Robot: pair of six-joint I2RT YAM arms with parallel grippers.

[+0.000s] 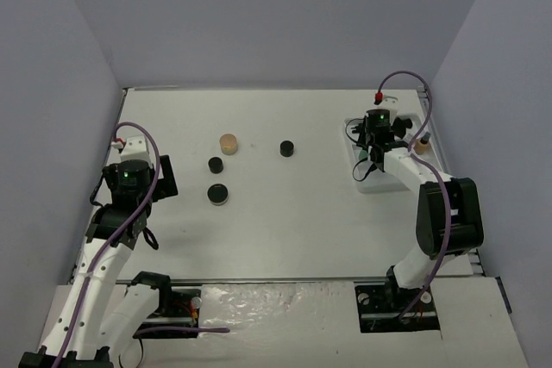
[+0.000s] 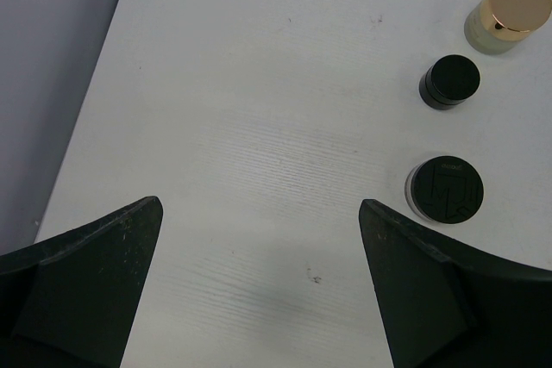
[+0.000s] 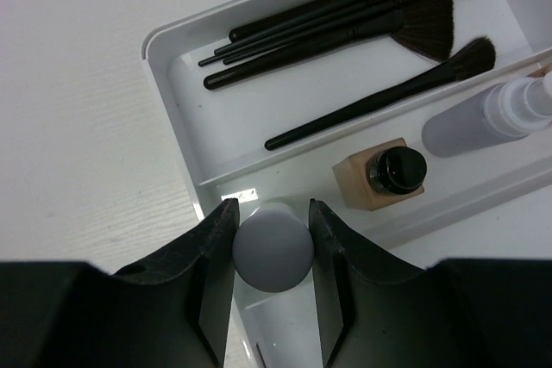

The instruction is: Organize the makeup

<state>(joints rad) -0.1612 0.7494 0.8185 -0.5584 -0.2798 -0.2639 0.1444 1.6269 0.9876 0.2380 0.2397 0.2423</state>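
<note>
At two o'clock on the worktop [image 1: 302, 230] the right fingers [image 3: 220, 230] clench a pale round-topped container [image 3: 272, 254] over the near compartment of the white tray [image 3: 172, 49], where a crooked release could topple it against the tan bottle [image 3: 379, 174], while the left fingers [image 2: 138, 230] gape empty at nine o'clock, the embossing on the nearby black jar [image 2: 445, 187] unreadable.

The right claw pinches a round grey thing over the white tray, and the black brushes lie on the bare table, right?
Not quite. The black brushes lie inside the white tray, not on the table; the right wrist view shows it. The right claw does pinch the round grey thing over the tray.
</note>
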